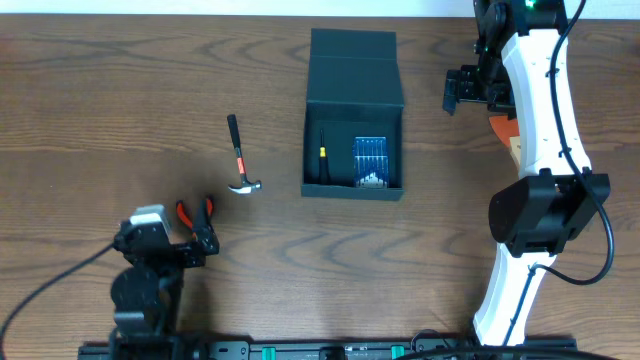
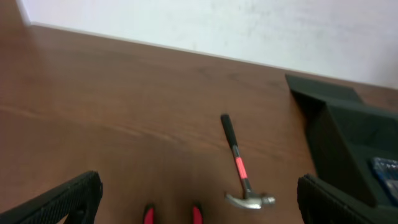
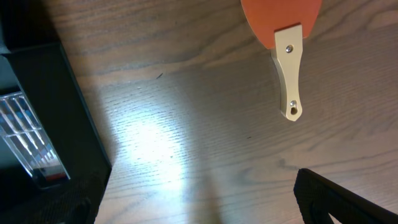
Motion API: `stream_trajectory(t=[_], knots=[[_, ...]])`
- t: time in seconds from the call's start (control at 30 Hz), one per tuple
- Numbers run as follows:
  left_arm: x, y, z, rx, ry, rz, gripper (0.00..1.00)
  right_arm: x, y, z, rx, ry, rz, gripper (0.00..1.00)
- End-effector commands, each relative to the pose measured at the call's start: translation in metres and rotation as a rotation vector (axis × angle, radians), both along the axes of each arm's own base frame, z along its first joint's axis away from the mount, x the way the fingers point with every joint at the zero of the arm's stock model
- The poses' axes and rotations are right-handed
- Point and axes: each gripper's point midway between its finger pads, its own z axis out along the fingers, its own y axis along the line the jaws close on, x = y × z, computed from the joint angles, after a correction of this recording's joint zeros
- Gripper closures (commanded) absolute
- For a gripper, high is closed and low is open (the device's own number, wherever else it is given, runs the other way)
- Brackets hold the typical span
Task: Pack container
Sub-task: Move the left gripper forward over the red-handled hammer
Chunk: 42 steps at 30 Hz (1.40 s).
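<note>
The container (image 1: 352, 150) is a dark square box in the middle of the table, its flap lid folded back. Inside lie a blue bit case (image 1: 370, 160) and a yellow-handled screwdriver (image 1: 322, 158). A hammer (image 1: 240, 157) and red-handled pliers (image 1: 195, 214) lie to its left. My left gripper (image 1: 170, 245) stands open over the near end of the pliers (image 2: 149, 215), holding nothing. To the container's right, my right gripper (image 1: 468, 90) hangs open over bare wood. In the right wrist view an orange scraper (image 3: 283, 18) with a pale handle lies ahead of the right gripper (image 3: 199, 205).
The hammer (image 2: 239, 168) lies ahead and to the right of the left gripper (image 2: 199, 208), with the container's wall (image 2: 354, 143) further right. The right arm (image 1: 540, 120) covers most of the scraper from above. In the right wrist view the container's wall (image 3: 62, 112) stands at the left.
</note>
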Motion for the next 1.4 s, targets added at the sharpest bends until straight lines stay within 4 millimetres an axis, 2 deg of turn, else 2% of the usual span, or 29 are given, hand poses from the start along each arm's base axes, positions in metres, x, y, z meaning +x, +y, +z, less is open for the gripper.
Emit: stream_trajectory(t=[0.0,0.13,0.33,0.43,0.5,0.57,0.73,0.97,1.13,1.27,1.37], knots=[[0.011,-0.004,0.022,-0.038,0.073,-0.010,0.01,0.003,-0.001,0.002,-0.002,-0.010,0.008,0.01],[0.035,-0.014,0.020,-0.056,0.282,-0.054,0.01,0.003,-0.001,0.002,-0.002,-0.010,0.008,0.01],[0.077,-0.039,-0.001,-0.140,0.620,-0.163,0.01,0.003,-0.001,0.002,-0.002,-0.010,0.008,0.01],[0.102,-0.052,-0.011,-0.190,0.688,-0.218,0.02,0.003,-0.001,0.002,-0.002,-0.010,0.008,0.01],[0.114,-0.055,-0.024,-0.215,0.724,-0.221,0.02,0.003,-0.001,0.002,-0.002,-0.010,0.009,0.01],[0.124,-0.067,-0.033,-0.267,0.730,-0.271,0.02,0.003,0.000,0.002,-0.002,-0.010,0.009,0.01],[0.124,-0.086,-0.052,-0.352,0.792,-0.360,0.01,0.003,0.000,0.002,-0.002,-0.010,0.009,0.01],[0.116,-0.105,-0.073,-0.288,0.865,-0.379,0.01,0.003,0.000,0.002,-0.002,-0.010,0.010,0.01],[0.108,-0.099,-0.088,-0.126,0.914,-0.218,0.01,0.003,0.000,0.002,-0.002,-0.010,0.010,0.01],[0.104,-0.090,-0.092,-0.110,0.931,-0.050,0.01,0.003,0.000,0.002,-0.002,-0.010,0.010,0.01],[0.105,-0.085,-0.093,-0.133,0.932,-0.007,0.01,0.003,0.000,0.002,-0.002,-0.010,0.010,0.01]])
